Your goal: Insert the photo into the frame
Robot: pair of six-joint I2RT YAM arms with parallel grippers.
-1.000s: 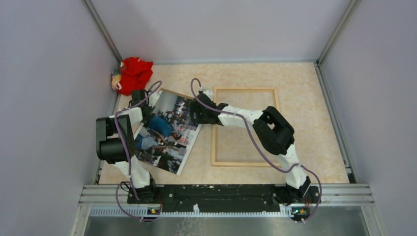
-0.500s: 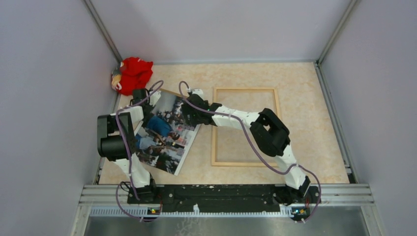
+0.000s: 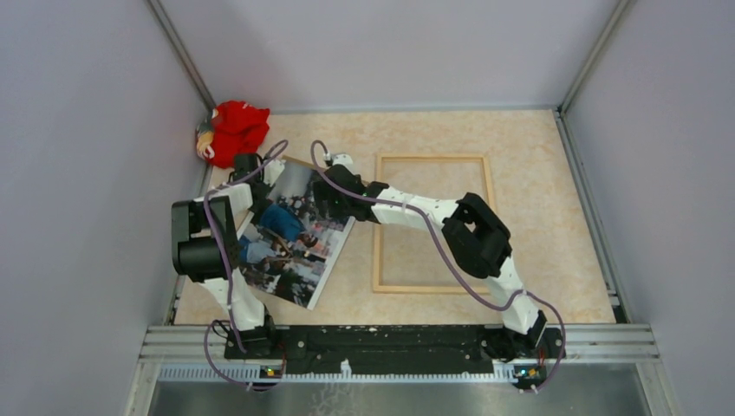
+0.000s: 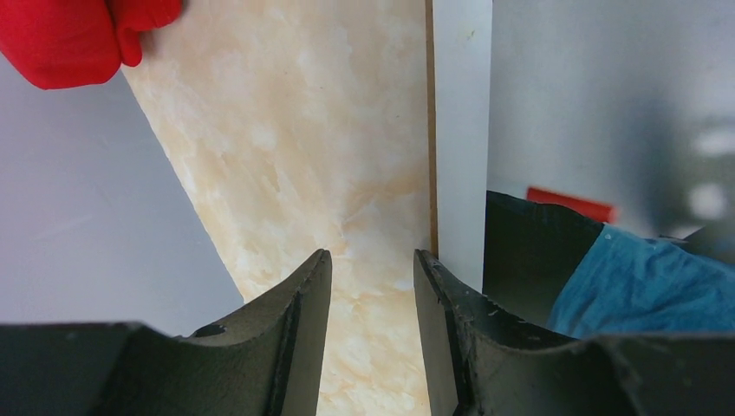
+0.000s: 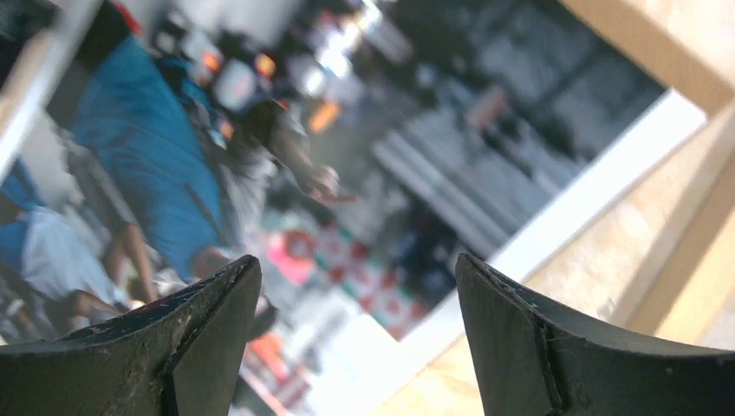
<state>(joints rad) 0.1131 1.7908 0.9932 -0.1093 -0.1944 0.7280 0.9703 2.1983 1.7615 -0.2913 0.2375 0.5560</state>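
1. since one second ago, the right arm has risen a little, keeping the right gripper (image 3: 329, 192) above the far right corner of the photo (image 3: 290, 243); the left arm has barely shifted.
2. red plush (image 3: 234, 130): in the far-left corner of the table (image 3: 537, 217), against the wall.
3. left gripper (image 4: 373, 260): at the photo's far-left edge; jaws partly apart with a narrow gap, and only bare table shows between them. one finger (image 4: 451, 329) overlaps the white border; whether it touches cannot be told.
4. photo: face up, skewed, on the left half of the table, wholly outside the frame.
5. right gripper, wrist view (image 5: 355, 269): jaws wide apart above the print, nothing between them.
6. frame: flat on the table, just right of the photo.
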